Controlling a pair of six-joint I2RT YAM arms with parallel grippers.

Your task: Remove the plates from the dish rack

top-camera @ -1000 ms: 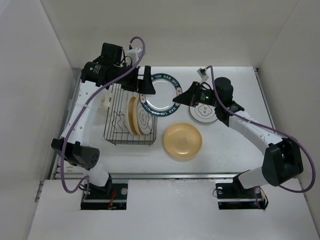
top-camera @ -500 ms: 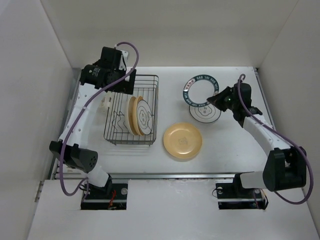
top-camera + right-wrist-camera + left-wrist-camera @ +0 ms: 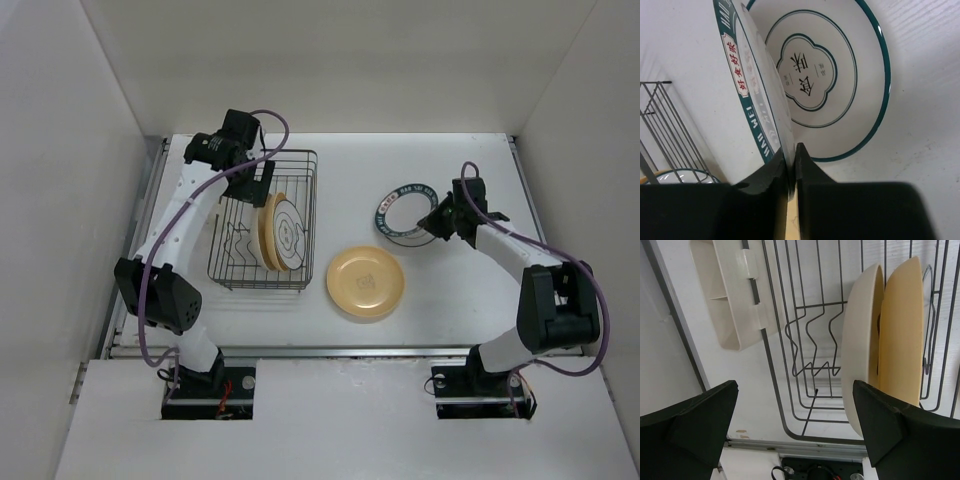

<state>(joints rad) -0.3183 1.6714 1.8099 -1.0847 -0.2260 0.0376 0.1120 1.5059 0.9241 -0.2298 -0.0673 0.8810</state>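
Over on the right side of the tabletop [image 3: 470, 290], the right gripper [image 3: 791, 161] is pinched tight on the rim of a lettered plate [image 3: 747, 85], white with a dark green border, and holds it tipped steeply on edge. Just beneath it lies a ringed plate [image 3: 840, 75], white with a thin green ring and a flower-shaped centre mark, flat on the surface. Whether the two touch, I cannot tell. Nearer the front, a yellow plate [image 3: 366, 282] sits flat on its own, between the rack and the right arm.

To the left stands the dish rack [image 3: 257, 286], a dark wire basket. A cream plate [image 3: 860, 350] and a tan plate [image 3: 902, 335] stand upright on edge in it, close against each other, toward its right side. The left gripper [image 3: 795, 390] hangs above the far-left part of the rack with its fingers spread wide, holding nothing. A white clip [image 3: 732, 295] of plastic hangs on the rack's left wall.
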